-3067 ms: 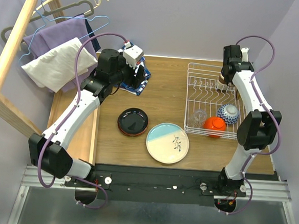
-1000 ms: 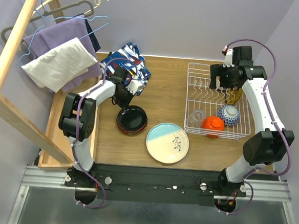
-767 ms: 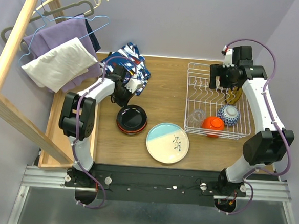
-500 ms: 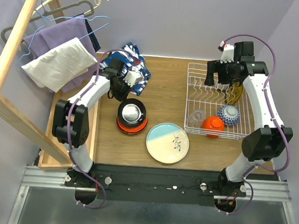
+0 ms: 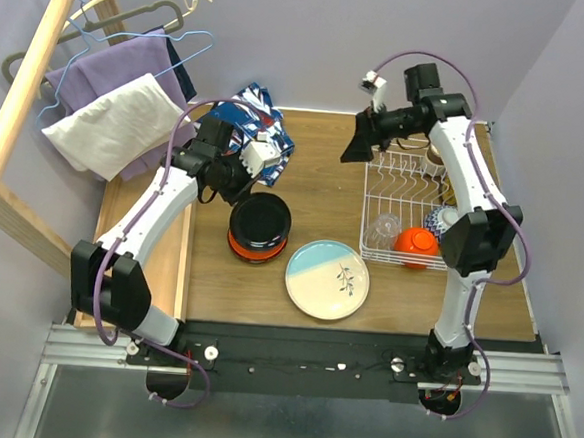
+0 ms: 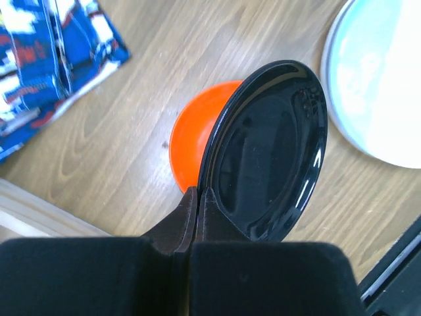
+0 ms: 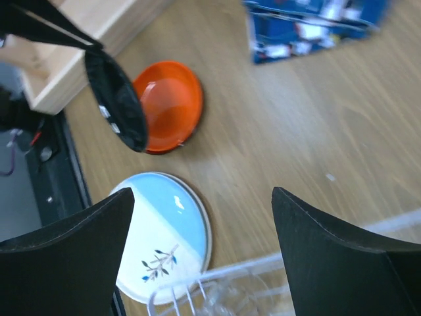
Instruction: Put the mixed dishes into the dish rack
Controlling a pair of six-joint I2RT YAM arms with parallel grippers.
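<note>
The left gripper [image 6: 197, 197] is pinched tight on the rim of the glossy black plate [image 6: 270, 151]. The plate stands tilted just beyond its fingertips, lifted over the orange dish [image 6: 191, 145] on the table. The right gripper [image 7: 200, 197] hangs with jaws spread wide and empty, just left of the white wire dish rack [image 5: 413, 202] and well apart from the pale blue-cream plate [image 5: 328, 279].

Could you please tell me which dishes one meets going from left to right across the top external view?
black plate → pale blue plate → glass → orange bowl
</note>
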